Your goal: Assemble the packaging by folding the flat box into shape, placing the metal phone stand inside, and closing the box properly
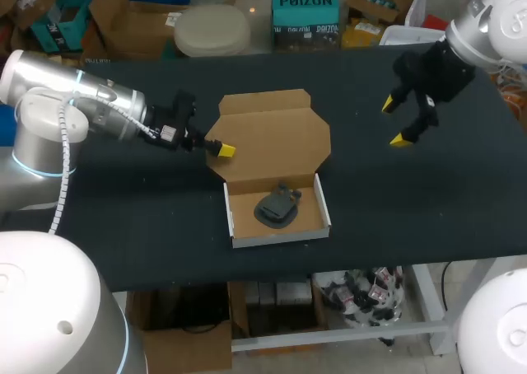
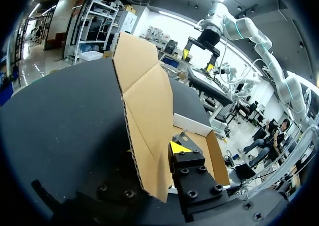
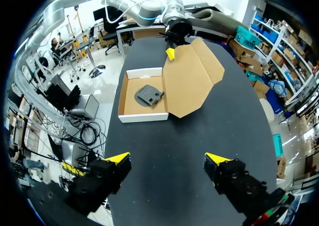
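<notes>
Brown cardboard box with white outer walls [image 1: 240, 217] sits mid-table on the black cloth-covered table [image 1: 412, 209], tray already formed, near the front edge. Dark grey metal phone stand [image 1: 278, 208] lies inside the tray, roughly centred, clear of the walls. Brown cardboard lid [image 1: 272, 131] is hinged on the tray's far side, open and swung back away from the tray; the left wrist view shows it lifted off the table rather than flat. Left gripper [image 1: 223, 150] is at the lid's left edge, in contact with the cardboard; the lid hides part of it, so can't tell if it's clamped or just resting there. Right gripper [image 1: 395, 122] hangs above the table's right side, well apart from the box, jaws spread wide, holding nothing
</notes>
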